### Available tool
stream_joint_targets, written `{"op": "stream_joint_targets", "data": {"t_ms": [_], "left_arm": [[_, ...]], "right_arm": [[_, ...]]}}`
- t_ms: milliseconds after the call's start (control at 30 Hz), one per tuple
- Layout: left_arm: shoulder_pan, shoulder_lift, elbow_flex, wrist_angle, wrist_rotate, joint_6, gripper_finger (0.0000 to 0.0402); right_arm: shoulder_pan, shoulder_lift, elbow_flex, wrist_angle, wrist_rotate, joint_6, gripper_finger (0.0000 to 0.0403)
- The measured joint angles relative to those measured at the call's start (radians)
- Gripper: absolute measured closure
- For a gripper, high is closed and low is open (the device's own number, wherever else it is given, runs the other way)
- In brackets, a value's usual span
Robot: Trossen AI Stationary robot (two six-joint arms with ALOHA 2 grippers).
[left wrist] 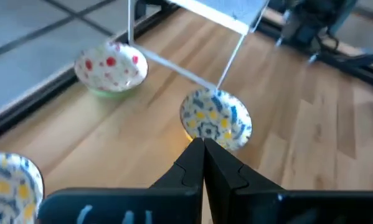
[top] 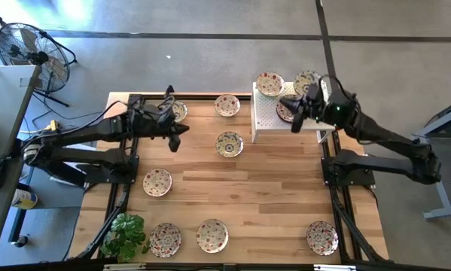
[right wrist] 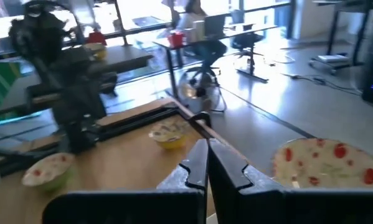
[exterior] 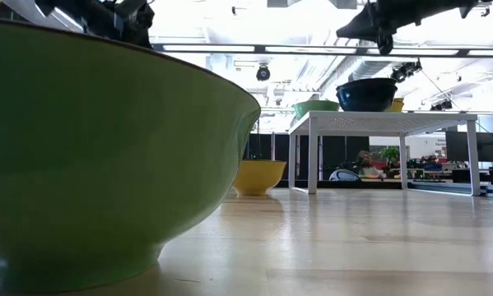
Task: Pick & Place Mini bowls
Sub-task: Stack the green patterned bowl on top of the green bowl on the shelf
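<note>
The mini bowls lie scattered in the high view. One (top: 230, 143) sits mid-table, one (top: 227, 105) near the far edge, one (top: 156, 181) on the left and three along the near edge. Two more (top: 270, 83) (top: 306, 81) rest on the white stand (top: 266, 124), and a third (top: 284, 111) lies under the right arm. My left gripper (top: 175, 141) hovers shut, left of the mid-table bowl (left wrist: 216, 118). My right gripper (top: 294, 120) hovers shut above the stand, with a red-dotted bowl (right wrist: 326, 165) beside its shut fingers (right wrist: 206, 149). Neither holds anything.
A potted plant (top: 126, 233) stands at the near-left corner. Another bowl (top: 178, 111) sits under the left arm. In the low view a green-bottomed bowl (exterior: 81, 156) fills the foreground, with a yellow one (exterior: 258, 177) by the stand's legs (exterior: 312, 156). A fan (top: 29, 49) stands off the table.
</note>
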Motion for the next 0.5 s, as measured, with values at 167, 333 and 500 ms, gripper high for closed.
{"op": "stream_joint_targets", "data": {"t_ms": [167,333,500], "left_arm": [[-0.132,0.017,0.086,-0.158,-0.067,-0.136,0.0401],[-0.264,0.062,0.141,-0.278,-0.113,-0.154,0.0401],[-0.377,0.106,0.15,-0.337,0.011,-0.15,0.0401]], "right_arm": [[0.091,-0.054,-0.037,-0.001,0.008,-0.006,0.0403],[0.181,-0.085,-0.036,-0.003,0.035,-0.008,0.0403],[0.307,-0.071,-0.036,0.034,0.197,0.027,0.0403]]}}
